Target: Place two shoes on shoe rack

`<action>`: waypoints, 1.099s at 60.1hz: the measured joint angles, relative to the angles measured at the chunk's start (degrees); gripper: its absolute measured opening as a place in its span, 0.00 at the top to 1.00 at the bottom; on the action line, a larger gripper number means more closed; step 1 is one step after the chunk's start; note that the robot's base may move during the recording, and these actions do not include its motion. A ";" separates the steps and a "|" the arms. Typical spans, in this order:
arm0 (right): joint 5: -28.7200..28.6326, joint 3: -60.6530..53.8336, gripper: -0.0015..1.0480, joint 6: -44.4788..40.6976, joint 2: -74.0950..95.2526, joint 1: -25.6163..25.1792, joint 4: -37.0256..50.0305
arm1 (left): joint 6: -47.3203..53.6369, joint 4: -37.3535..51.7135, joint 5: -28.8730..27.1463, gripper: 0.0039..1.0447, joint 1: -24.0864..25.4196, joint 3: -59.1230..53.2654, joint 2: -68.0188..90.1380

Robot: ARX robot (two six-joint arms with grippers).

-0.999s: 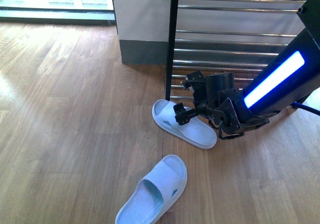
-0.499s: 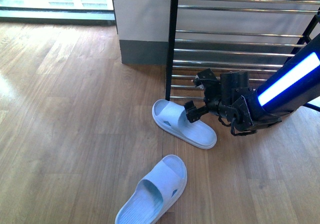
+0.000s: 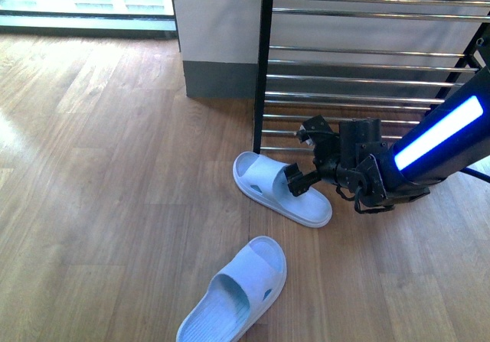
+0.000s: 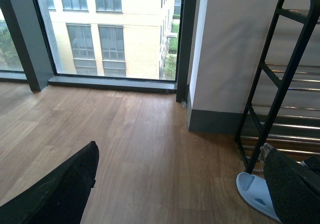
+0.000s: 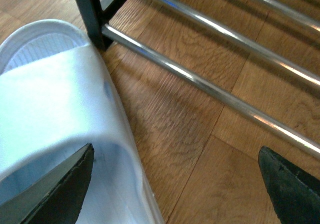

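Right fingers (image 3: pixel 295 178) spread at the far slide (image 3: pixel 268 183), both slides on the floor (image 3: pixel 115 166)
I read the right fingers as wide apart and pinching nothing: one hangs over the far slide's footbed edge, the other towards the lowest rods of the shoe rack (image 3: pixel 264 66). That pale blue slide lies flat, strap end just beside the rack's black upright. The second slide (image 3: pixel 233 292) lies nearer me, well apart from the rack. Left fingers (image 4: pixel 60 189) are spread too, holding nothing
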 joint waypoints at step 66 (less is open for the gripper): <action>-0.74 19.58 0.40 5.90 9.88 4.20 -8.07 | 0.00 0.00 0.00 0.09 0.00 0.00 0.00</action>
